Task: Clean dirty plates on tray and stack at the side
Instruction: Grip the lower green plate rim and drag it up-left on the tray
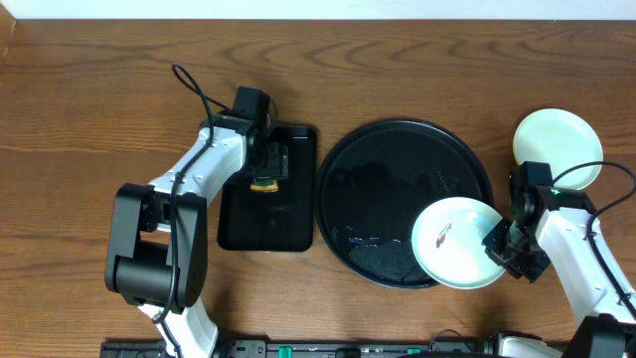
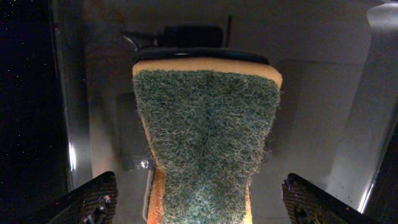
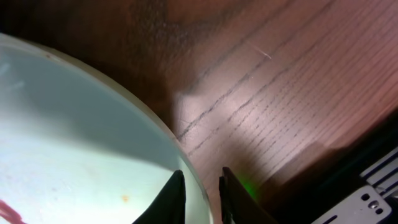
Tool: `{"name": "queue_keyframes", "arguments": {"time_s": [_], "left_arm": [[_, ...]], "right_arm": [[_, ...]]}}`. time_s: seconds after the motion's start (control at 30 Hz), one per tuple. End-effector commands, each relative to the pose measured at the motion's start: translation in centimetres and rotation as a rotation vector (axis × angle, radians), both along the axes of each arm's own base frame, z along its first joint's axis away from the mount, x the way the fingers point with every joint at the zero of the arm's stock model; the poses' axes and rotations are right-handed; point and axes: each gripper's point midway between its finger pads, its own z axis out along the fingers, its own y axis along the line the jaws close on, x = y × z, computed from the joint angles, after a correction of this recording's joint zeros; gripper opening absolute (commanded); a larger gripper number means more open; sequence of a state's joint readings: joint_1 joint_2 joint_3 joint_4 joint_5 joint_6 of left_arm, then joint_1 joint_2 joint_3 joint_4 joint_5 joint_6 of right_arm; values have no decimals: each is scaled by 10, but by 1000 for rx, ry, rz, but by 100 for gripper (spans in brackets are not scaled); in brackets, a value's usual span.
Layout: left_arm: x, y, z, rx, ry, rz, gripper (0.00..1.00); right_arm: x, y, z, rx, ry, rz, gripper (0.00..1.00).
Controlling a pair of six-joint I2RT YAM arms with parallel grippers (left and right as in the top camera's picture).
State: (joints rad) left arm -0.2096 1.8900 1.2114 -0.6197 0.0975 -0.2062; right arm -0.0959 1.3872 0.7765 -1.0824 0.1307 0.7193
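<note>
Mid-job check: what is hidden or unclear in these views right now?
Right wrist: red smear on the plate cut off at the bottom-left corner.
Left wrist: sponge hides the small tray beneath it.
Overhead: far plate may be a stack; too small to tell.

A dark brown wooden table (image 1: 99, 89) with strong wavy grain fills nearly the whole scene from left to right. Along its far edge runs a thin pale strip (image 1: 397, 8); whether it is wall or floor cannot be told. The light is soft and even, and close up on the right the wood shows fine straight lines and one small pale scratch (image 3: 264, 54).
</note>
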Motion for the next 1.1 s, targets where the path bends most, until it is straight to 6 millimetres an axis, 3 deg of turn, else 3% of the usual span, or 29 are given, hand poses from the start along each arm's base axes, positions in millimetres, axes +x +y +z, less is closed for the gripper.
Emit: {"name": "queue_keyframes", "arguments": {"time_s": [0.0, 0.13, 0.2, 0.23, 0.27, 0.47, 0.7, 0.9, 1.07], "left_arm": [[-2, 3, -3, 14, 6, 2, 86], [-2, 3, -3, 14, 6, 2, 86], [-2, 3, -3, 14, 6, 2, 86], [-2, 3, -3, 14, 6, 2, 86], [-2, 3, -3, 14, 6, 2, 86], [-2, 3, -3, 14, 6, 2, 86], [-2, 3, -3, 14, 6, 2, 86], [-2, 3, -3, 14, 6, 2, 86], [-2, 3, -3, 14, 6, 2, 86]], "right_arm": [[-1, -1, -3, -11, -3, -4, 19], [-2, 1, -12, -1, -14, -5, 21], [-1, 2, -13, 6, -18, -5, 12], [-1, 2, -13, 6, -19, -5, 3], [0, 2, -13, 5, -25, -4, 1], [18, 2, -7, 21, -74, 102, 1], [85, 43, 14, 241, -344, 368, 1], [140, 47, 31, 162, -563, 523, 1], [166, 64, 42, 130, -672, 647, 1]]}}
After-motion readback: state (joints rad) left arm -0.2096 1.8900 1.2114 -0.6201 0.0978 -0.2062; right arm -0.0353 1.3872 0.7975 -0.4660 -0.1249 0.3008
